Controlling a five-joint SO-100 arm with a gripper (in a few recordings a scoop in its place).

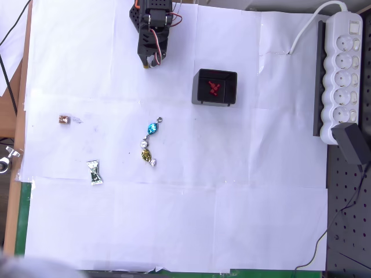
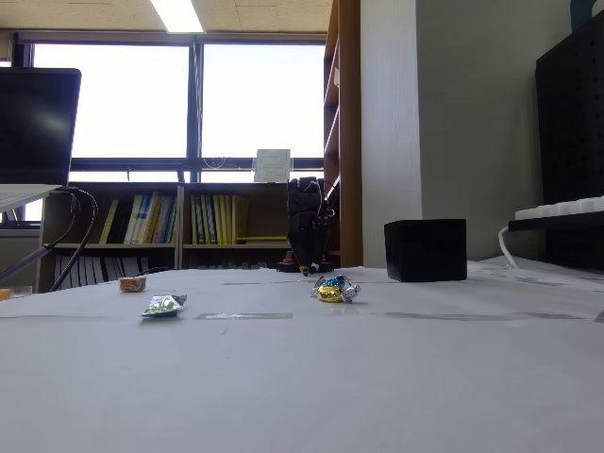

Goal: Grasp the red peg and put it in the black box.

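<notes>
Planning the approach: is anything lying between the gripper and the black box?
Nothing visible. In the overhead view only bare white paper separates the gripper from the black box; the blue sweet and gold sweet lie lower, off that line.

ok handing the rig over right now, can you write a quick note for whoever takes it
Gripper: at the top of the overhead view, pointing down near the paper, holding nothing; open or shut is not clear.
Black box: right of the gripper in the overhead view, with small red pieces already inside.
On the paper: blue sweet, gold sweet, green sweet, and a small brown piece at the left.
Done: red pieces sit in the box.
Left: no red peg can be made out on the paper; check before the next grasp.
</notes>
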